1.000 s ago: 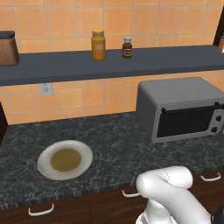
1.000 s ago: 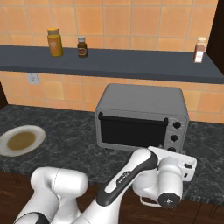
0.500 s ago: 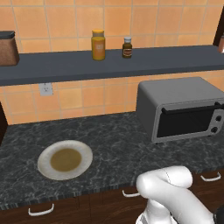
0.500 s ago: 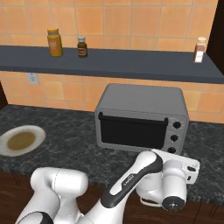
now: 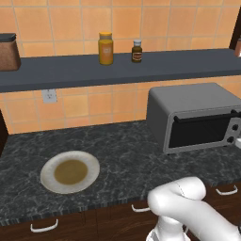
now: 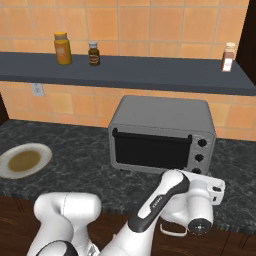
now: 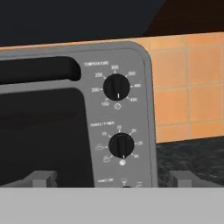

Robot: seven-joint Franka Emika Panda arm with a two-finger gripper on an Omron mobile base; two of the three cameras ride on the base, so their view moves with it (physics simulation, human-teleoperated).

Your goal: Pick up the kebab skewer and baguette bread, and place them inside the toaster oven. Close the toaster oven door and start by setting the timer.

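A: Where is the gripper [image 7: 112, 179], and what is it doing?

B: It faces the control column on the right of the toaster oven [image 6: 162, 134], jaws spread wide with nothing between them; in the hand view the two fingertips [image 7: 41, 178] flank the lower knobs. I judge it is lined up there for the timer knob [image 7: 120, 145], the middle dial under the temperature knob [image 7: 116, 86].

A: And the toaster oven door [image 6: 151, 150]?

B: Upright and shut, its black bar handle [image 6: 152, 136] along the top edge. Through the dark glass I cannot make out anything inside.

A: So where are the kebab skewer and the baguette bread?

B: I can't point to either. Most likely both are already inside, since the door is shut.

A: Other containers?

B: A white plate [image 5: 70, 172] sits on the table [image 5: 127, 150], well apart to the left of the oven. It carries a brownish round patch, and no stick or loaf lies on it. On the shelf [image 5: 117, 68] above stand a yellow jar [image 5: 106, 48] and a small dark bottle [image 5: 136, 51], contents unclear.
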